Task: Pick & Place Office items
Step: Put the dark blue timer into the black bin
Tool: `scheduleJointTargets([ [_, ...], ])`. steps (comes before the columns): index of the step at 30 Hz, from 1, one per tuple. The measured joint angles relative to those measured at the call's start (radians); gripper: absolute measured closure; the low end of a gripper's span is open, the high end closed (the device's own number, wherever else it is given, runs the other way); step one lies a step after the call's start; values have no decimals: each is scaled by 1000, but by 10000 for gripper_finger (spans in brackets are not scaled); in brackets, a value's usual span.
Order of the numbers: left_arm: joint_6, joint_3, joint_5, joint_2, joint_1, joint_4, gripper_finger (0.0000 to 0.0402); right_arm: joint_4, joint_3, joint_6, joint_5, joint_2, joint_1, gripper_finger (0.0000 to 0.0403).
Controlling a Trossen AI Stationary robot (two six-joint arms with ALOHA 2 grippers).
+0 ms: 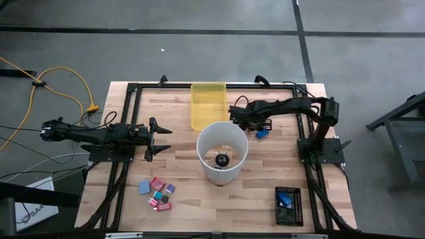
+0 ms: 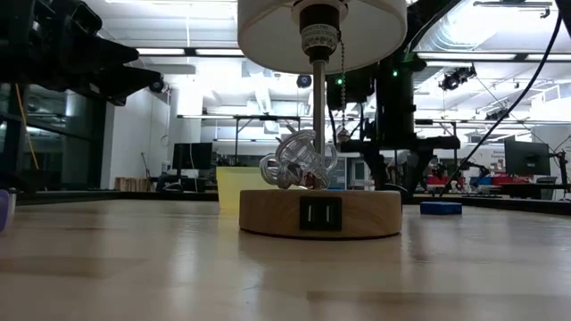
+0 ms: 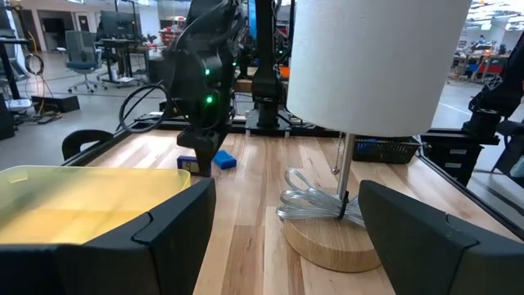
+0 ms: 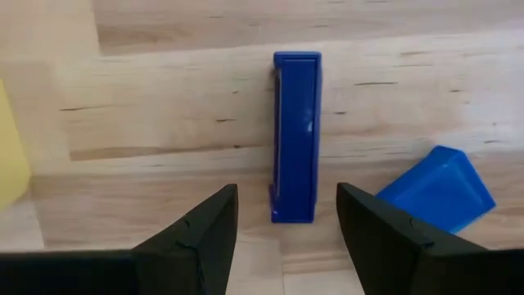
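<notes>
Right tool (image 4: 286, 217) open, two blue pieces (image 4: 295, 135)

Second blue block (image 4: 436, 189) cut by right tool finger (image 4: 393, 233).

The long bright-blue plastic bar (image 4: 295, 135) lay on the wooden table (image 4: 164, 82) just ahead of the right gripper (image 4: 286, 197), in line with the gap between its fingers. A bright-blue plastic block (image 4: 438, 188) sat near the bar on one side, and the yellow translucent plastic tray (image 4: 10, 156) on the other. Ahead of the left gripper (image 3: 286, 188) stood the white-shaded lamp (image 3: 377, 65).
</notes>
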Motion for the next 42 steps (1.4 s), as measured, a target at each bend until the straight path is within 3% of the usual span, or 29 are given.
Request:
scheduleJointTargets([
  [10, 0, 0, 0, 0, 0, 0, 109, 10, 0, -5, -6, 10, -5, 212],
  [34, 0, 0, 0, 0, 0, 0, 109, 10, 0, -1, -6, 10, -5, 322],
  [42, 0, 0, 0, 0, 0, 0, 109, 10, 0, -1, -2, 9, -5, 341],
])
